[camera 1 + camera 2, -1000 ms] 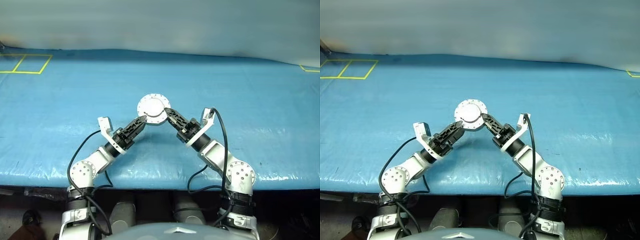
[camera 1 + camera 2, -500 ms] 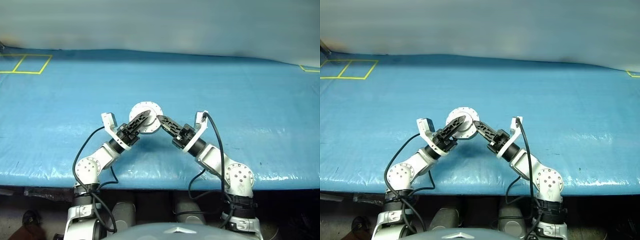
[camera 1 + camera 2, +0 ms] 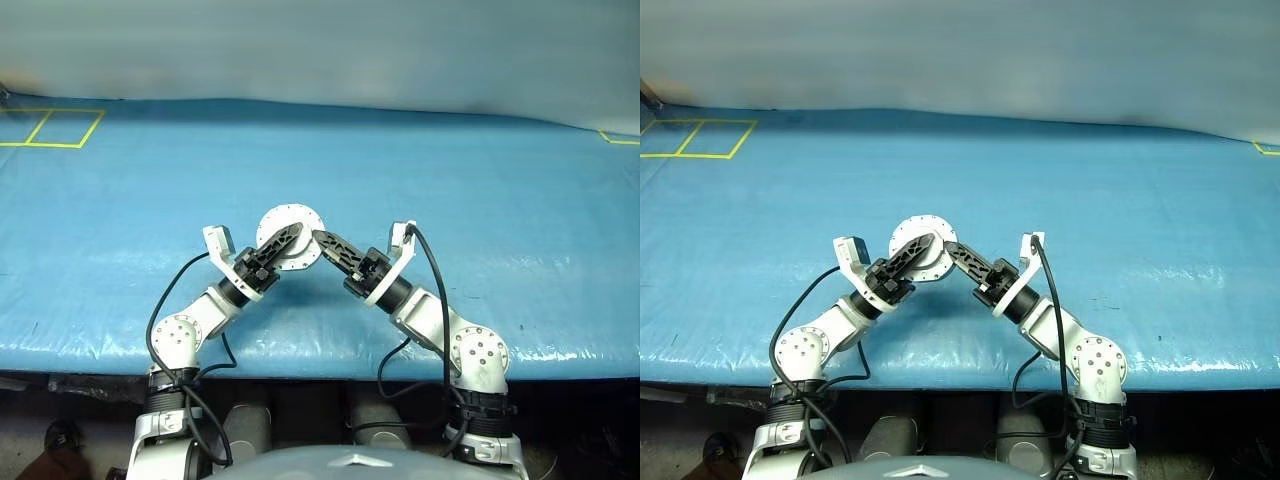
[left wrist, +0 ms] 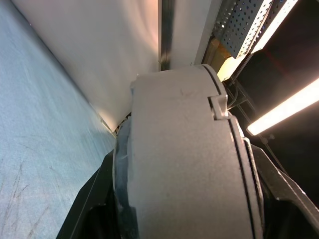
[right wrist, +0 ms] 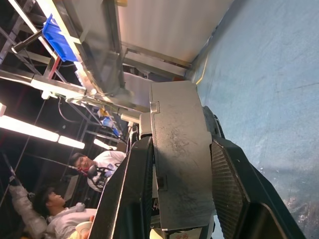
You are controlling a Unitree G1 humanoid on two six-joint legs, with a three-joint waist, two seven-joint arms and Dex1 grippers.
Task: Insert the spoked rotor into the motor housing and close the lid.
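A blue cover (image 3: 480,210) lies over the table, with yellow tape lines (image 3: 50,128) at its far left corner. Behind it stands a pale wall (image 3: 320,45). Long ceiling lamps (image 4: 284,107) shine above.

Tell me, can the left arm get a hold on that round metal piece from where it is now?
Probably yes. The left pincer already has a finger on each side of the closed motor housing, which the right pincer grips from the other side above the blue table.

Pale grey lid (image 3: 287,227); black-fingered end effectors (image 3: 283,243) (image 3: 322,240); blue table cover (image 3: 480,190) with yellow line squares (image 3: 50,127)
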